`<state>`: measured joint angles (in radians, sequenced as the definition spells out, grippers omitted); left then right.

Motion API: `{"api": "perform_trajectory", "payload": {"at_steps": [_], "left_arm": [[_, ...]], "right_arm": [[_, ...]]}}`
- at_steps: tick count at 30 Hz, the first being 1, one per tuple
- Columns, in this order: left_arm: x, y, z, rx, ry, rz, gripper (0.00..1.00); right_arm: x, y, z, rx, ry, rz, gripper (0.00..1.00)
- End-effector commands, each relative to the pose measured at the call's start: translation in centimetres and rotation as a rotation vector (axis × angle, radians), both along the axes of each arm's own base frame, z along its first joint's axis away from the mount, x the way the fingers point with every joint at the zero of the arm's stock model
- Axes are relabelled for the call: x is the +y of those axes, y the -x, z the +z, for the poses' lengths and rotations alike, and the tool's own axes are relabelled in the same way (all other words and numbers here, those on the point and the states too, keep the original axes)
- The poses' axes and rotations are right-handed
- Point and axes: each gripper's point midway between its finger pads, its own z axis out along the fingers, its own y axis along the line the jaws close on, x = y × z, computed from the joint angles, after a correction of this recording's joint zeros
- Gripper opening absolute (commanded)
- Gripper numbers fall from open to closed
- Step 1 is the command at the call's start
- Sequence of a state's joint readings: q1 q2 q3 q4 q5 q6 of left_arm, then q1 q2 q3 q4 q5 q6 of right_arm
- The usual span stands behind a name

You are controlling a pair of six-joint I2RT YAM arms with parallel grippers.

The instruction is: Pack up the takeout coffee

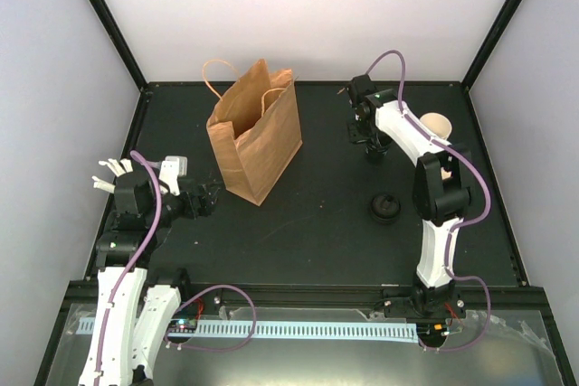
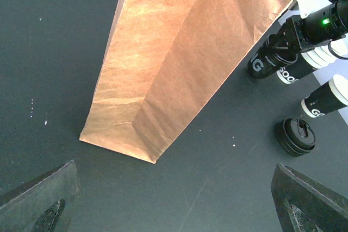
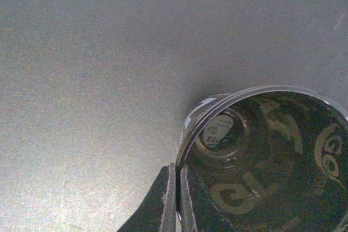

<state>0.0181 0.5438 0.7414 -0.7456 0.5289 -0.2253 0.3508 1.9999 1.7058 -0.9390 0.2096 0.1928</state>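
Right gripper: my right gripper (image 3: pixel 177 184) was almost shut, with the rim of the dark cup (image 3: pixel 261 156) pinched between its two fingers.
Dark cup: it was black with white print and dark inside. In the left wrist view it leaned a little under the gripper. I could not tell whether its base touched the desk (image 1: pixel 308 232).
Takeout coffee: the takeout coffee (image 2: pixel 325 100), with its cream-white inside, stood free on the desk. It was to the right of the dark cup and apart from it, near the lid (image 2: pixel 295 136). No gripper held it.
Stack: the nested stack of cups (image 2: pixel 318 58) was just beside the dark cup.
Left gripper: my left gripper (image 2: pixel 174 205) was wide open and empty, low over the desk and facing the bottom corner of the paper bag (image 1: pixel 253 137).
Paper bag: it stood upright with its mouth open, well to the left of the cups.
Step, as I judged it: the pinch was not on the cup I had to pack.
How to do it well: I would set the dark cup aside gently, away from the stack. Then I would take the takeout coffee by its rim with a deep, level pinch, so that the thin paper wall did not fold.
Risk: a wide swing of the arm could knock over the stack or the coffee.
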Motion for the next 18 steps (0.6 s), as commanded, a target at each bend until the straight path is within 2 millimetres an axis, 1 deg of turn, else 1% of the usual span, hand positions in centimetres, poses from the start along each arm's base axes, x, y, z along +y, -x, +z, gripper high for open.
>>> {"api": "perform_trajectory", "payload": {"at_steps": [1, 10, 18], "left_arm": [[-0.2, -0.2, 0.5, -0.016, 0.011, -0.009, 0.99], [-0.2, -0.3, 0.4, -0.012, 0.011, -0.008, 0.99], [-0.2, -0.3, 0.3, -0.011, 0.013, -0.011, 0.99]], "right_arm": [[-0.7, -0.5, 1.5, -0.026, 0.028, 0.002, 0.01], [-0.8, -0.4, 2.6, -0.032, 0.031, 0.008, 0.02], [-0.2, 0.2, 2.2, -0.016, -0.014, 0.015, 0.03]]}}
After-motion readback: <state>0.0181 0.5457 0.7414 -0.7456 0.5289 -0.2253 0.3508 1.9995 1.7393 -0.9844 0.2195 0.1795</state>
